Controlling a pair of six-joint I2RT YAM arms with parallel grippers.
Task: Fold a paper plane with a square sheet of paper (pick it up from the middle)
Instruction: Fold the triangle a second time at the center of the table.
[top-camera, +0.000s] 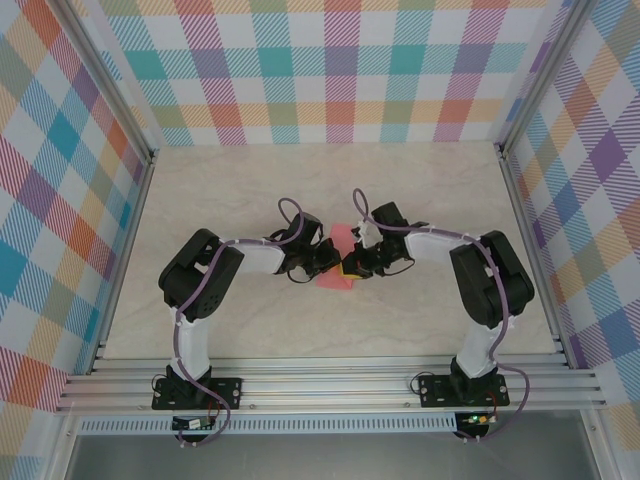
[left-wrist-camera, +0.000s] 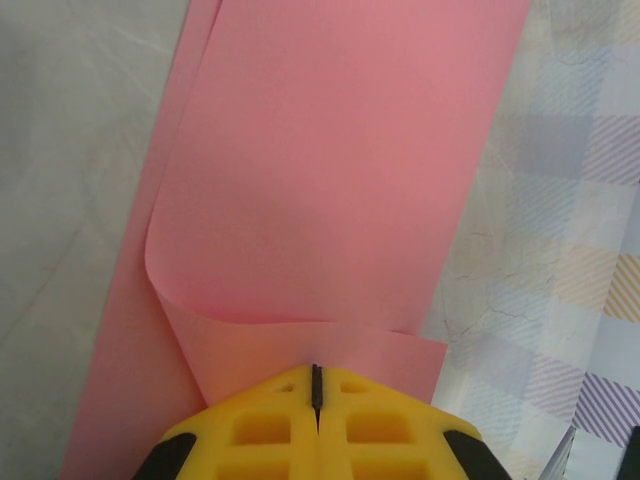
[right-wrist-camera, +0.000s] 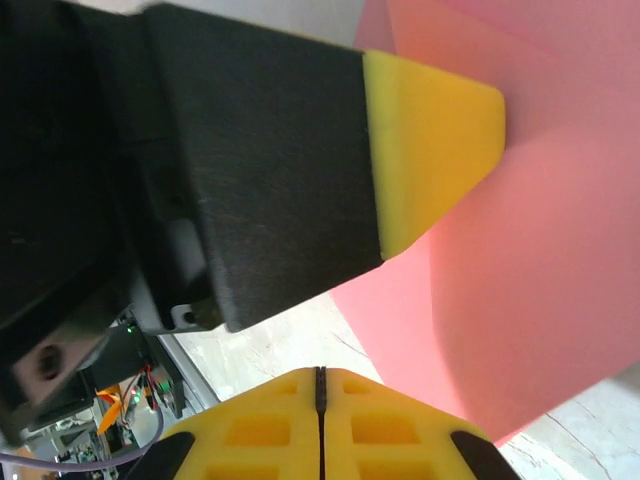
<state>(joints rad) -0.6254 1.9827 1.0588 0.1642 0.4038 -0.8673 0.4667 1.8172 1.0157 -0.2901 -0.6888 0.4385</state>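
The square sheet of paper (left-wrist-camera: 330, 180) is salmon pink and bent over on itself in a soft curl, one layer lying on the other. My left gripper (left-wrist-camera: 316, 372) is shut on its near edge, the paper running straight into the closed yellow jaws. In the top view the sheet (top-camera: 341, 238) lies between both arms at the table's middle, with the left gripper (top-camera: 332, 266) and right gripper (top-camera: 356, 266) tip to tip. My right gripper (right-wrist-camera: 320, 375) is shut with nothing between its jaws, at the right edge of the sheet (right-wrist-camera: 540, 280). The left gripper's finger (right-wrist-camera: 430, 150) crosses above it. The paper plane is not yet folded.
The marble-patterned table (top-camera: 250, 200) is bounded by plaid walls (top-camera: 60, 200) on three sides and aluminium rails (top-camera: 330, 385) along the near edge. Both arm bases stand on those rails.
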